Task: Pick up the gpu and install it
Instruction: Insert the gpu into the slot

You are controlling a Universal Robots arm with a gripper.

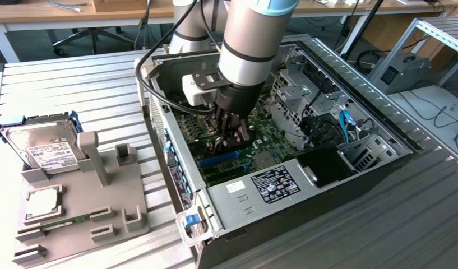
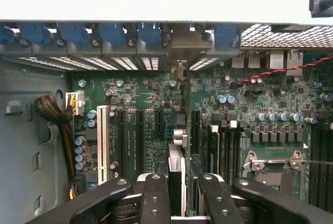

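Note:
The gpu (image 1: 239, 140) is a thin black card standing on edge inside the open computer case (image 1: 288, 190), low over the green motherboard (image 1: 272, 134). My gripper (image 1: 230, 128) reaches down into the case and is shut on it. In the wrist view the gpu (image 2: 177, 174) shows edge-on between the black fingers (image 2: 154, 198), and the gripper (image 2: 184, 185) sits over the black expansion slots (image 2: 140, 135). The card's metal end (image 2: 179, 136) points toward the case's rear slot openings (image 2: 148, 63). I cannot tell whether its lower edge touches a slot.
A grey fixture (image 1: 79, 207) on the slatted table at the exterior view's left holds a silver hard drive (image 1: 45, 148), a processor chip (image 1: 43, 203) and a green memory stick (image 1: 60, 226). Case walls, a drive cage (image 1: 304, 95) and cables (image 1: 341, 126) crowd the arm.

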